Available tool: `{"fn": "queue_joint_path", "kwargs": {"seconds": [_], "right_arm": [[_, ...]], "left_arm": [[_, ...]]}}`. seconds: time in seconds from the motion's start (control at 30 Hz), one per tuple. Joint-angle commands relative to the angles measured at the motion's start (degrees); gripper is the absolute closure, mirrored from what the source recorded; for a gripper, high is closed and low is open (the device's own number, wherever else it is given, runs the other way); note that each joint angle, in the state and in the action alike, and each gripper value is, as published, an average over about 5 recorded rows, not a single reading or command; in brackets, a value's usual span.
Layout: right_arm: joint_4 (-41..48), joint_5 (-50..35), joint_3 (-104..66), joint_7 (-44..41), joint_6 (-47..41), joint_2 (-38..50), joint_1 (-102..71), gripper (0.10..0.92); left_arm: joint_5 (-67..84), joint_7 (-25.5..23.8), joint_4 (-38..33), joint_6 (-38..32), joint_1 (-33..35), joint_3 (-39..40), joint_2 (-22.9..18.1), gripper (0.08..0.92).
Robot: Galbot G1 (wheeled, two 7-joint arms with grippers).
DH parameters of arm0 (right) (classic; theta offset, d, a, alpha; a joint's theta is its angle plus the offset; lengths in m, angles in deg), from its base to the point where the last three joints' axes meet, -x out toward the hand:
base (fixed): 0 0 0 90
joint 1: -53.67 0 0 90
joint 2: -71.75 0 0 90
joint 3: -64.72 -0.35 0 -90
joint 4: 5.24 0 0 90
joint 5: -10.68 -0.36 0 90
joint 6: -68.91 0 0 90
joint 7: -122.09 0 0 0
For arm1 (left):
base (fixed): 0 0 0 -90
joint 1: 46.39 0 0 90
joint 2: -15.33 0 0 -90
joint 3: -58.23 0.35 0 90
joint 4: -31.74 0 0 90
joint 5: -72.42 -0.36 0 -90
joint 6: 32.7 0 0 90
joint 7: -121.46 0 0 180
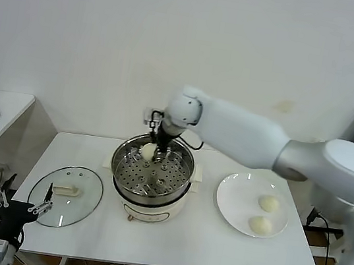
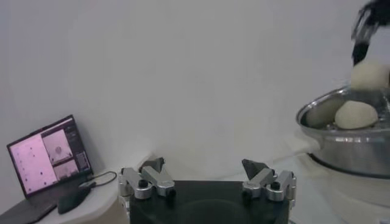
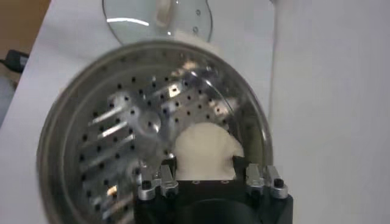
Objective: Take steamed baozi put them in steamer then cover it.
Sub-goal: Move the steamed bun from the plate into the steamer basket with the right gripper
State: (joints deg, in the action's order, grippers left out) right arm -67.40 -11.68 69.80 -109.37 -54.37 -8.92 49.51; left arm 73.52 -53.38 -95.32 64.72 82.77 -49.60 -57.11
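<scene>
White table (image 1: 168, 238); right tool (image 1: 153, 147) clenched around baozi (image 1: 149, 151) above steamer (image 1: 151, 175).

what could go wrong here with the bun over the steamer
1. The right end effector holds a baozi above the perforated tray near the far rim of the steamer; released there, it might roll or lodge against the wall.
2. The left wrist view seems to show another bun already inside, so the new one could land on it.
3. The glass cover lies near the table's front left corner, close to the parked, open left end effector, which could nudge it.
</scene>
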Motion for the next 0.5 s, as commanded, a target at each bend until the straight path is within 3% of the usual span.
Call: {"fn": "queue_joint_path", "kwargs": {"seconds": [0.03, 0.5], "right_arm": [[5.95, -1.11, -0.13, 2.4, -3.2, -8.31, -4.16, 0.44], [8.89, 1.16, -0.24, 2.58, -3.41, -9.65, -6.02, 0.44]], "left_arm": [[-0.06, 0.02, 0.18, -0.14, 0.21, 0.03, -0.34, 0.177], [-0.04, 0.05, 0.06, -0.23, 0.16, 0.3, -0.63, 0.177]]}}
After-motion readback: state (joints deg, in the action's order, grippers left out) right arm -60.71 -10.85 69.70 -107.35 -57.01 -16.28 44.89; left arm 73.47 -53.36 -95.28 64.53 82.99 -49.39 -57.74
